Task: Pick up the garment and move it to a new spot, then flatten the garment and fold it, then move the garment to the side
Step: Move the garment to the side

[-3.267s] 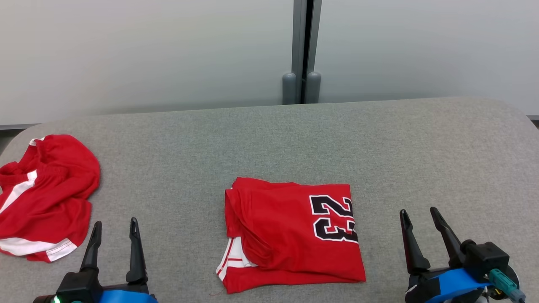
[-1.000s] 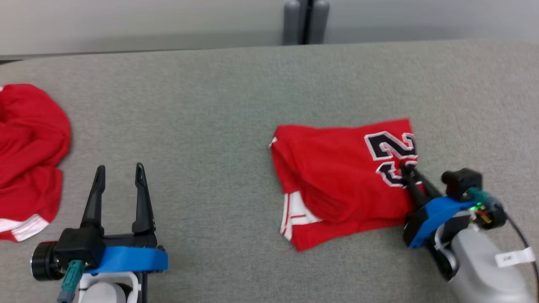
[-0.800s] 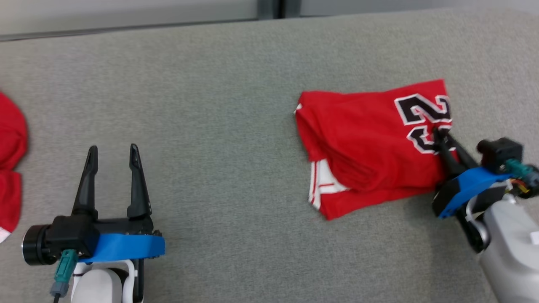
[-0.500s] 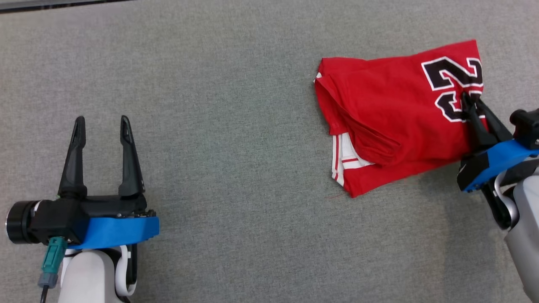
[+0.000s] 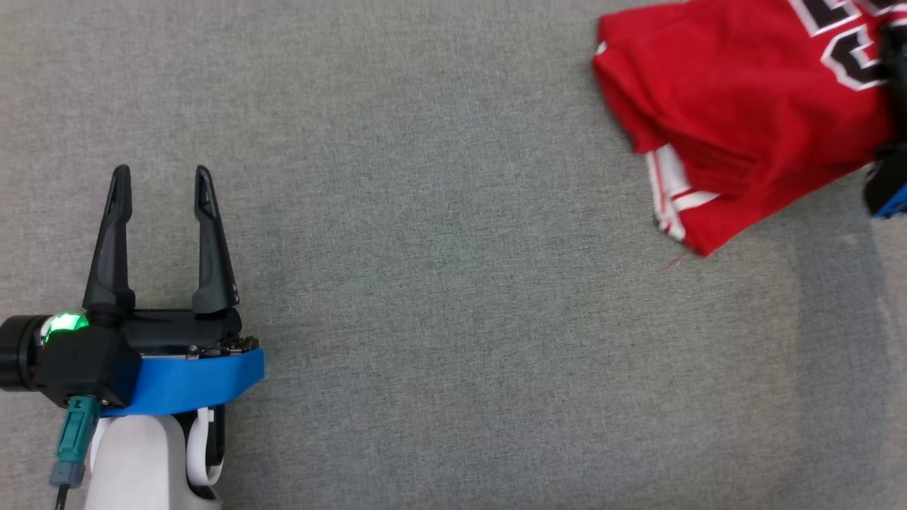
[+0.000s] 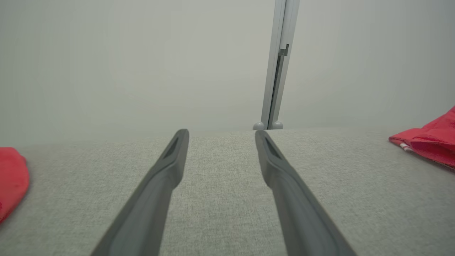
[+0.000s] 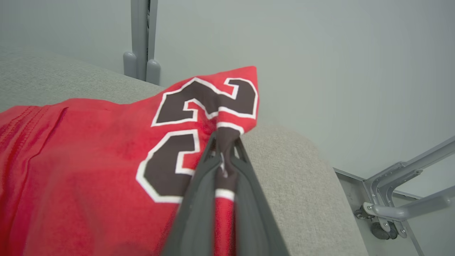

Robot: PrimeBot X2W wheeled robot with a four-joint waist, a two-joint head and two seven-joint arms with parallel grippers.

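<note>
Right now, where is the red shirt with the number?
In the head view the red shirt lies at the upper right of the grey table, its numbered edge pinched in the right pincer.

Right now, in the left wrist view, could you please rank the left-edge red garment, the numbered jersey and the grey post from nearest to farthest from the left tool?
1. Red garment, left edge, low on the table.
2. Jersey, right edge, farther up the table.
3. Grey post, against the wall behind the table.
</note>
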